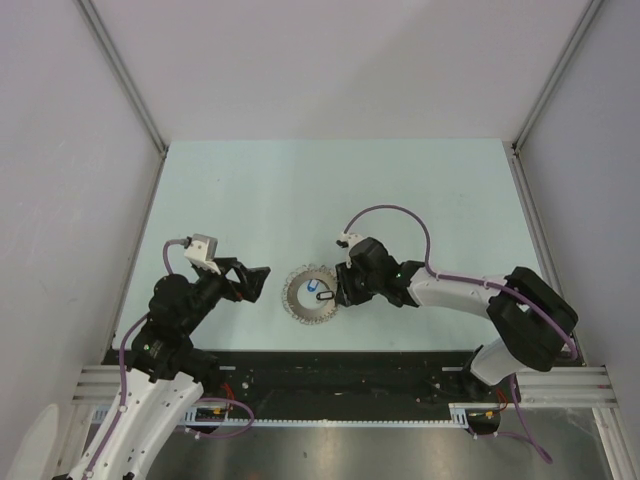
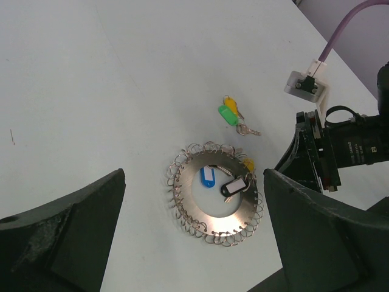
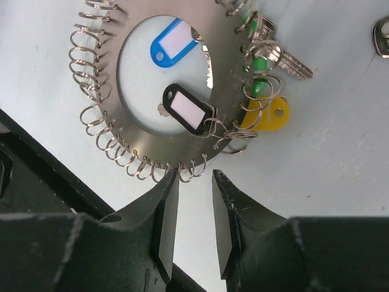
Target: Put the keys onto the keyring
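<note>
The right gripper (image 3: pixel 194 182) sits closest to the lens. Its two black fingers (image 3: pixel 164 231) are drawn near each other with a narrow bare gap and clasp nothing. Their tips stand just short of the wire loops on the near rim of the keyring (image 3: pixel 130 137), a flat grey metal plate ring edged all round with small loops.

Inside the ring's hole lie a black plastic tag (image 3: pixel 187 111) and a blue plastic tag (image 3: pixel 173 41). Each has a plain white insert with no writing I can read. Small white print on the right gripper's body in the left wrist view is too small to read.

Against the rim, right of the fingers, lie a yellow plastic tag (image 3: pixel 267 115), a green piece (image 3: pixel 259 68) and a silver key (image 3: pixel 285 58) among the loops. I cannot tell whether they are hooked on.

The keys (image 2: pixel 230 114), a small cluster with green and yellow heads, lie loose on the pale table (image 1: pixel 400 200), apart from the keyring on its far side and away from both grippers.

The left gripper (image 1: pixel 256 282) hovers just left of the ring, its fingers (image 2: pixel 73 225) spread wide and holding nothing.

From above, the ring lies towards the near metal rail (image 1: pixel 330 375), with broad bare table beyond it up to the white walls (image 1: pixel 60 150).
</note>
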Robot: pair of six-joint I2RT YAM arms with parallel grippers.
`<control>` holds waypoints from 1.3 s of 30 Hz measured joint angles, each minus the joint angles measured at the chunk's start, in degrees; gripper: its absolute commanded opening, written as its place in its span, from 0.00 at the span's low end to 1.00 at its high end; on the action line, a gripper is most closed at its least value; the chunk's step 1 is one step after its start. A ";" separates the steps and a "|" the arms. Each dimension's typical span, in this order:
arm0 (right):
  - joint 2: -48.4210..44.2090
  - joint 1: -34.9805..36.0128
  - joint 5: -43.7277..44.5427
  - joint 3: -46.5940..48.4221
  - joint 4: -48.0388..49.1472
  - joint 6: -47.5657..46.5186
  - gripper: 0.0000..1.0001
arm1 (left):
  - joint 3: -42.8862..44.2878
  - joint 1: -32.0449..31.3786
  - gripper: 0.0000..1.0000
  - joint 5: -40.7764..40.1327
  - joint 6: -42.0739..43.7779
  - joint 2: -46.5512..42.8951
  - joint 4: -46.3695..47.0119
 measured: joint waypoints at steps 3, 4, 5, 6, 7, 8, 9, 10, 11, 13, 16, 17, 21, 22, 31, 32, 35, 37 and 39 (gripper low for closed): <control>0.81 0.00 0.09 -0.33 0.59 3.41 0.32 | 0.00 0.00 1.00 0.00 0.00 0.00 0.02; 1.07 0.00 0.09 -0.46 0.76 4.17 0.31 | 0.00 0.00 1.00 0.02 0.00 0.00 0.00; 1.40 -0.04 0.09 -0.61 0.98 4.83 0.31 | 0.00 0.00 1.00 0.02 0.00 0.00 0.00; 1.73 -0.04 0.04 -0.76 1.09 5.55 0.31 | 0.00 0.00 1.00 0.02 0.00 0.00 0.00; 2.01 -0.04 0.04 -0.94 1.27 6.03 0.31 | 0.00 0.00 1.00 0.02 0.00 0.00 0.00; 2.25 -0.04 0.07 -1.09 1.44 6.49 0.30 | 0.00 0.00 1.00 0.02 0.00 0.00 0.00; 2.54 -0.04 0.02 -1.29 1.64 6.84 0.30 | 0.00 0.00 1.00 0.02 0.00 0.00 0.00; 2.78 -0.04 -0.04 -1.51 1.88 7.10 0.30 | 0.00 0.00 1.00 0.04 0.00 0.00 0.02; 3.02 -0.04 -0.15 -1.66 2.08 7.37 0.29 | 0.00 0.00 1.00 0.04 0.02 0.00 0.02; 3.43 -0.04 -0.57 -1.88 2.56 7.82 0.28 | 0.00 0.00 1.00 0.04 0.00 0.00 0.00; 3.85 -0.11 -1.14 -2.32 3.87 8.39 0.27 | 0.00 0.00 1.00 0.04 0.00 0.00 0.00; 3.98 -0.24 -1.22 -2.45 4.33 8.57 0.27 | 0.00 0.00 1.00 0.04 0.00 0.00 0.00; 4.24 -0.72 -1.99 -3.19 6.08 9.31 0.24 | 0.00 0.00 1.00 0.04 0.00 0.00 0.00; 4.24 -0.94 -2.14 -3.45 6.47 9.60 0.23 | 0.00 0.00 1.00 0.04 0.00 0.00 0.00; 4.26 -2.58 -3.78 -5.22 9.68 12.00 0.21 | 0.00 0.00 1.00 0.07 0.00 0.00 -0.02; 4.26 -2.80 -4.15 -5.53 10.21 12.22 0.21 | 0.00 0.00 1.00 0.07 0.00 0.00 -0.02; 4.24 -3.26 -4.98 -6.10 10.95 13.03 0.21 | 0.00 0.00 1.00 0.07 0.00 0.00 -0.02; 4.24 -3.52 -5.44 -6.40 11.32 13.38 0.21 | 0.00 0.00 1.00 0.07 0.00 0.00 -0.02; 4.24 -3.85 -5.90 -6.60 11.67 13.55 0.21 | 0.00 0.00 1.00 0.07 0.00 0.00 -0.02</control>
